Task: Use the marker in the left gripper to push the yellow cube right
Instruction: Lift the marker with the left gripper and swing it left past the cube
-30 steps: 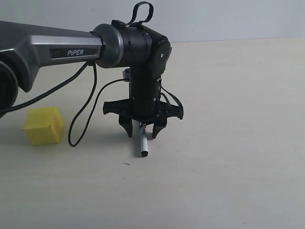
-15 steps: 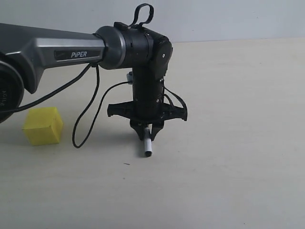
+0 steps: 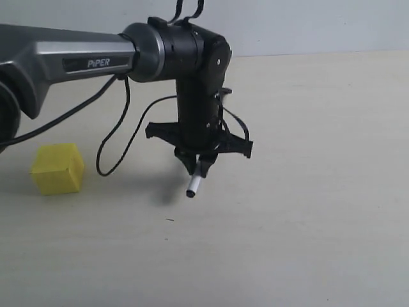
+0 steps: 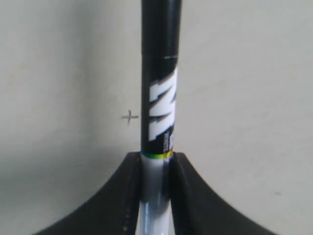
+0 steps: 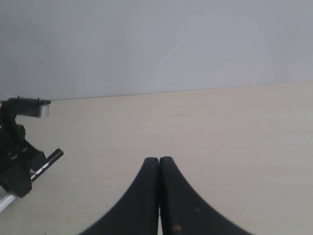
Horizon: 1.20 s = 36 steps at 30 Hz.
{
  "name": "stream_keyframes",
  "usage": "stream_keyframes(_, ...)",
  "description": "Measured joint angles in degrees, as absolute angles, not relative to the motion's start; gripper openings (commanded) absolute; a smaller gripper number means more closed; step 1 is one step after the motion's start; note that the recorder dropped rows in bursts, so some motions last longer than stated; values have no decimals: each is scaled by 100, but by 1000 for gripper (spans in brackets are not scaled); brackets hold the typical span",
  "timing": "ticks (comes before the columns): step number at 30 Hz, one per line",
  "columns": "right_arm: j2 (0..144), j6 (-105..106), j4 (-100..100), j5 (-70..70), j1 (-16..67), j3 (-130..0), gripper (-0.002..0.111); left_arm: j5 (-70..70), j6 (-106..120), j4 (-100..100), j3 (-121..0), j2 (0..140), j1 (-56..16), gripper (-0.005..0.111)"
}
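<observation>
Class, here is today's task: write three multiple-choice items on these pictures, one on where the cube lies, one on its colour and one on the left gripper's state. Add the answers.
1. In the exterior view, on which side of the marker does the cube lie?
A) left
B) right
C) straight beneath it

2. What colour is the cube?
A) red
B) blue
C) yellow

3. The left gripper is:
A) open and empty
B) shut on the marker
C) shut on the cube

Answers:
1 A: the cube sits well to the left, apart from the marker.
2 C: its faces are bright yellow.
3 B: the left wrist view shows both fingers pressed against the marker's barrel.
</observation>
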<state>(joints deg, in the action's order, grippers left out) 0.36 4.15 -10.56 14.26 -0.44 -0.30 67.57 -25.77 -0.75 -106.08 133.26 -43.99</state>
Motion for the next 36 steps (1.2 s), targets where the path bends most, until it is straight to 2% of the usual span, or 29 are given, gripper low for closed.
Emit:
stream_keyframes(13,36,415,-1056,1426,-44,-30,0,6757,-786,0,-10905,12099,-4324,0)
stream_keyframes(36,36,415,-1056,1426,-44,-30,0,7005,421,107,-10892,11557,-4324,0)
